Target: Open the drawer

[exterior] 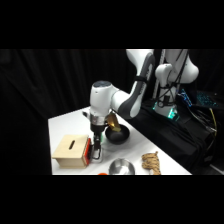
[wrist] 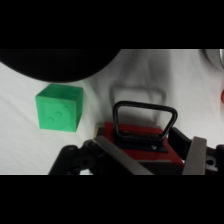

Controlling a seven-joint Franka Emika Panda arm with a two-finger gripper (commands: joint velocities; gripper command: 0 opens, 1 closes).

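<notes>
You see the drawer (exterior: 87,148) at the table's (exterior: 62,122) near left, its black handle (wrist: 144,117) directly below the gripper (exterior: 96,151), whose fingers (wrist: 196,155) are spread on either side of the red front.

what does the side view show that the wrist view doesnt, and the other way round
Only the side view shows the light wooden box with its dark top slot, the coil of rope and the arm's base.

Only the wrist view shows the whole green cube on the white table.

Both show the gripper at the red-orange front of the drawer.
</notes>
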